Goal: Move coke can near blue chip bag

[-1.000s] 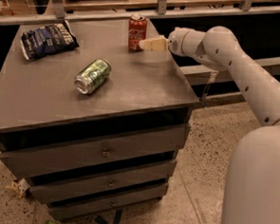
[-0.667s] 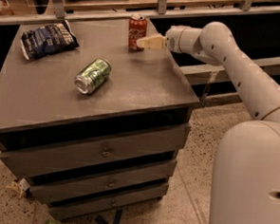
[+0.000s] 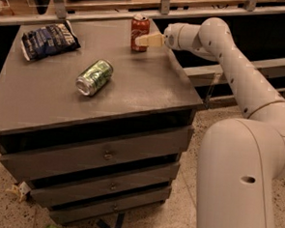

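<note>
The coke can [image 3: 140, 26] is red with white script and stands upright at the far edge of the grey cabinet top [image 3: 149, 87]. My gripper [image 3: 142, 41] reaches in from the right and sits against the can's lower right side, overlapping it. The blue chip bag [image 3: 48, 40] lies flat at the far left corner of the top, well to the left of the can.
A green and silver can [image 3: 94, 77] lies on its side in the middle of the top, between the bag and the coke can. A rail [image 3: 90, 16] runs behind the cabinet. My white arm [image 3: 232, 68] spans the right side. Drawers face the front.
The gripper has edged a little left, moving up against the coke can's side. The can, the bag and the green can have not moved.
</note>
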You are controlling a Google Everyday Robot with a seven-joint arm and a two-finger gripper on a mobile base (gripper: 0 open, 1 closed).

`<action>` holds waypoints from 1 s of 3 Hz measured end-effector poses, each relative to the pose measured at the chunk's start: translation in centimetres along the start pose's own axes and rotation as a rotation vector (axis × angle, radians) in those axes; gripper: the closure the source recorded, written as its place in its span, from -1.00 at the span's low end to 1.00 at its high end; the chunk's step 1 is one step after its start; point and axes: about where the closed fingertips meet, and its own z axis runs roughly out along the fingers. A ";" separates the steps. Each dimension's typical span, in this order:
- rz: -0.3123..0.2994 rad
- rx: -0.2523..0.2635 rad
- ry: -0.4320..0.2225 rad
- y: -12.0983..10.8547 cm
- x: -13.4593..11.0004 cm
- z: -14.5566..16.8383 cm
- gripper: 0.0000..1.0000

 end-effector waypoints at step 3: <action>0.029 -0.116 0.002 2.1 0.1 3.8 -0.63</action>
